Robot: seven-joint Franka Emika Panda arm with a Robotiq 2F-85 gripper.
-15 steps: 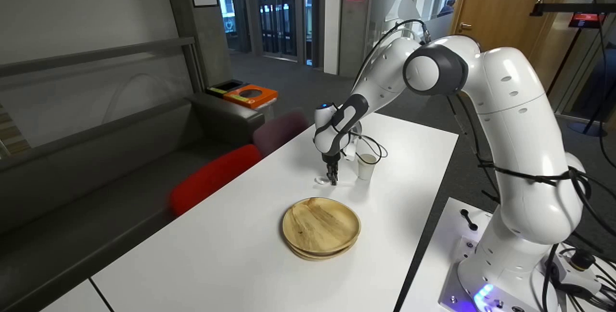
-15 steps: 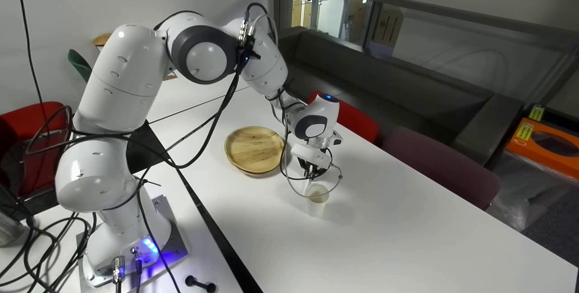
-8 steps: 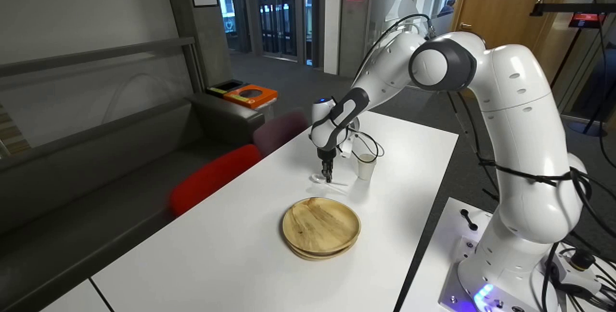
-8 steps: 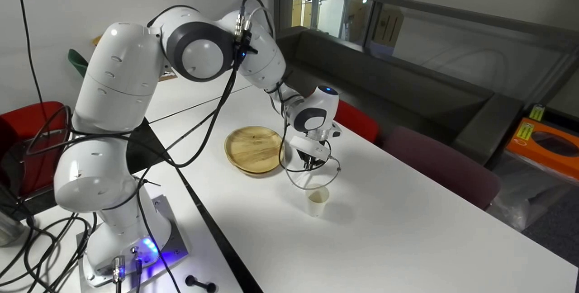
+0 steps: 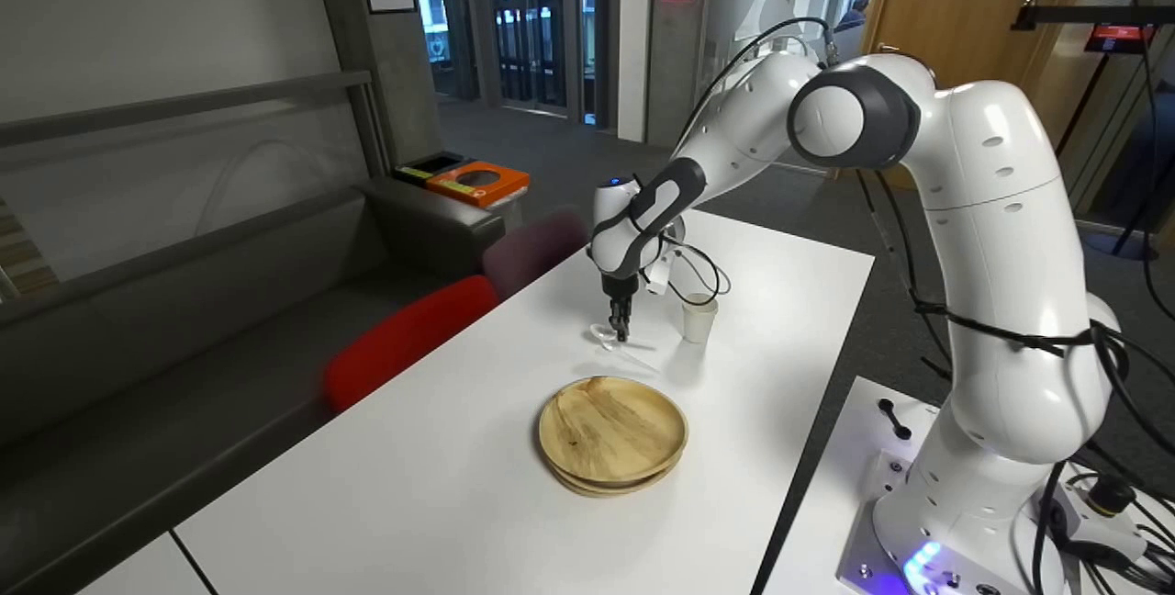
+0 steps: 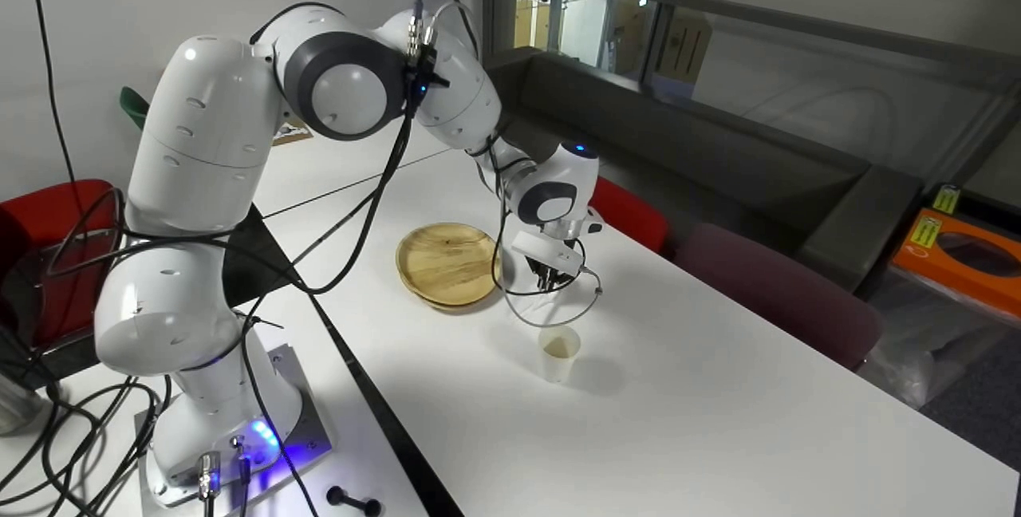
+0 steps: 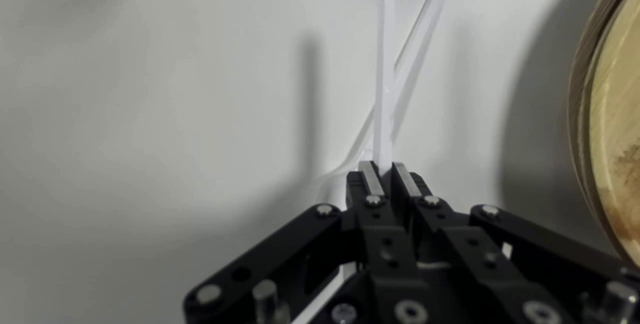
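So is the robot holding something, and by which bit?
A thin white stick, pinched by its straight shaft between the jaws. One end pokes out; I can't make out the other.

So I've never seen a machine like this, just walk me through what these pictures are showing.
The big white machine is a robot arm, seen in both exterior views by cameras standing outside it. The close-up is the wrist view, looking past the black gripper, which is its hand, so to speak. That gripper is shut on a slim white handle; what looks like a second white handle lies below it. The white table also bears a pale cup, standing upright, and a stack of round wooden plates.
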